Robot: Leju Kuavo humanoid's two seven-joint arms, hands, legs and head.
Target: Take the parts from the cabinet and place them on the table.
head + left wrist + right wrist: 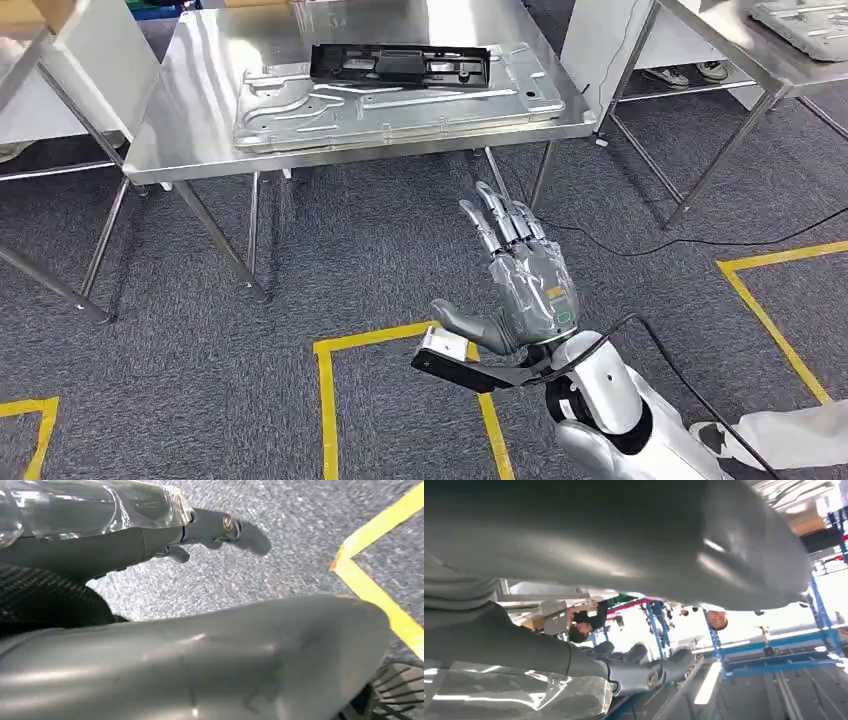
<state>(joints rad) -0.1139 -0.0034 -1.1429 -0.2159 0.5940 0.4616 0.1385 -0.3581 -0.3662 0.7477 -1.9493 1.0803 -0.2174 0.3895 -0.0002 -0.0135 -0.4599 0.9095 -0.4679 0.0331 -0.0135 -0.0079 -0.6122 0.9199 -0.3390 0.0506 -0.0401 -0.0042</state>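
On the steel surface [190,120] lies a black rectangular plastic part [400,64], atop a grey stamped metal panel [400,105]. Judged: placing done; next fetch needs a turn to the cabinet. Right hand [520,275] raised, fingers [497,222] extended, empty. Left hand [220,527] empty, fingers apart.

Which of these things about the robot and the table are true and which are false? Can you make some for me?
1. A black part lies on top of the silver metal panel on the table. True.
2. The right hand is holding the black part. False: it holds nothing and hangs over the carpet, fingers spread.
3. Yellow tape lines mark the carpet. True.
4. The table is made of wood. False: it is shiny metal.
5. The left hand grips a part. False: it holds nothing, above the grey carpet.
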